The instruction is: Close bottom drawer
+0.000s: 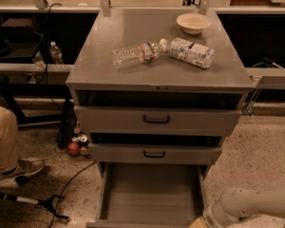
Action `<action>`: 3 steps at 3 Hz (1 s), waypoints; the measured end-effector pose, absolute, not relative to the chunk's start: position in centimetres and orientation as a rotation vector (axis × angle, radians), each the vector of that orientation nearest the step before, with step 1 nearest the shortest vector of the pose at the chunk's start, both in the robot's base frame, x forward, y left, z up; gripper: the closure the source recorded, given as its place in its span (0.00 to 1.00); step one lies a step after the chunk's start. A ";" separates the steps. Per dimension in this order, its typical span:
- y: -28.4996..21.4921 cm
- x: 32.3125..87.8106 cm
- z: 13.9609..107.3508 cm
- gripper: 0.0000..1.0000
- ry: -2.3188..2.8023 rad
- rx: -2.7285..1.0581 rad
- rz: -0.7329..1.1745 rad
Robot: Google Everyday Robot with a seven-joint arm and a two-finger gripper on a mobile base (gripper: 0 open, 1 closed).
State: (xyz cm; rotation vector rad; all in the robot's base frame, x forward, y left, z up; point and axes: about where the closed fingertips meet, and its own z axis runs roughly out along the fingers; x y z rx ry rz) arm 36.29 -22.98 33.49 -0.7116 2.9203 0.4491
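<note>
The bottom drawer (149,191) of the grey metal cabinet is pulled far out. Its plain grey interior is empty, and its front panel lies at the lower edge of the view, mostly cut off. My gripper (197,222) is at the bottom edge, just right of the drawer's right front corner. Only a tan tip of it shows. My white arm (247,205) reaches in from the lower right behind it.
The middle drawer (154,153) and top drawer (156,120) stand slightly ajar. On the cabinet top (133,80) lie a clear bottle (133,55), a white bottle (192,52) and a bowl (194,23). A person's leg and shoe (19,167), cans (76,146) and a cable are on the floor at left.
</note>
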 end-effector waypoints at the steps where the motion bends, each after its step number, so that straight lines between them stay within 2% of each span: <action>1: -23.4 34.4 29.8 0.65 2.981 -0.654 0.503; 2: -23.3 34.0 29.1 0.88 2.990 -0.650 0.515; 3: -23.3 33.9 28.5 1.00 3.003 -0.646 0.524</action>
